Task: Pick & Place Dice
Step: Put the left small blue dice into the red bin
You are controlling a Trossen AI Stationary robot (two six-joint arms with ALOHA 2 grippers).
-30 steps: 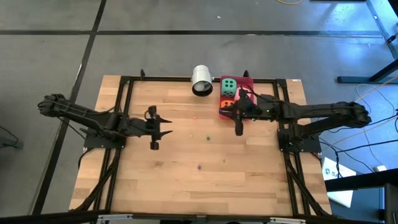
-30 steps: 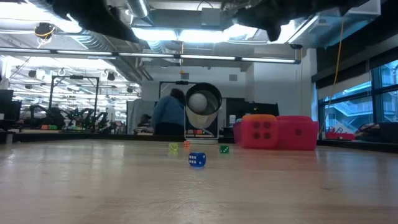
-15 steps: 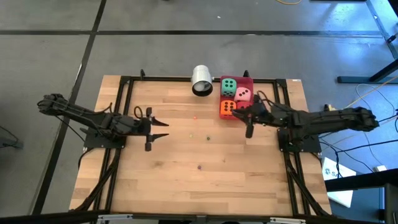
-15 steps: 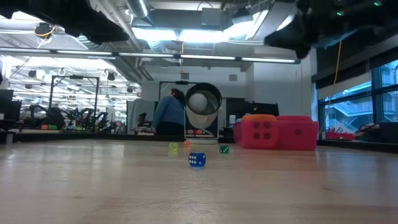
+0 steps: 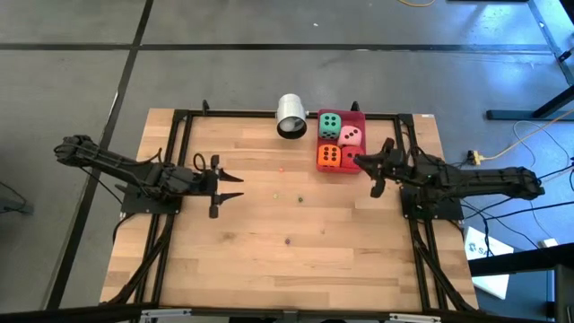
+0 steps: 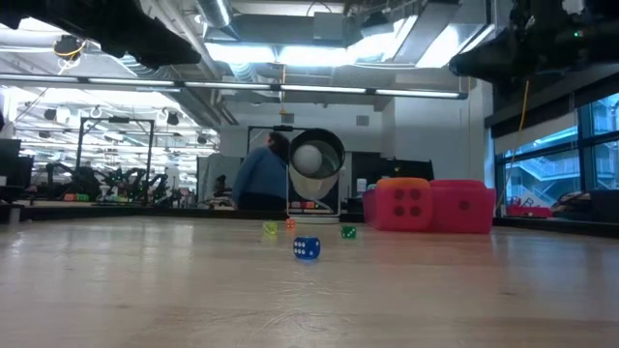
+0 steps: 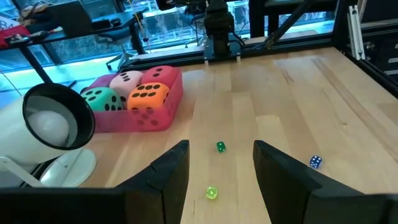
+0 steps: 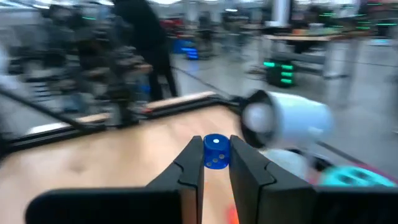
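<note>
Left gripper [image 7: 219,163] over mid-left table – fingers wide apart, empty. Right gripper [image 8: 216,164] beside the tray [image 5: 360,117] – fingers closed on a small blue die [image 8: 215,151]. In the far-right tray: orange die [image 5: 328,155], red die [image 5: 350,155], pink die [image 5: 352,136], green die [image 5: 330,123]. Lamp [image 5: 291,117] just beside.

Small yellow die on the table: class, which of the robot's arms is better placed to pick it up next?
Left. The left hand is open with the yellow die just ahead between its fingers. The right hand sits by the red tray, apparently gripping a blue die.
</note>
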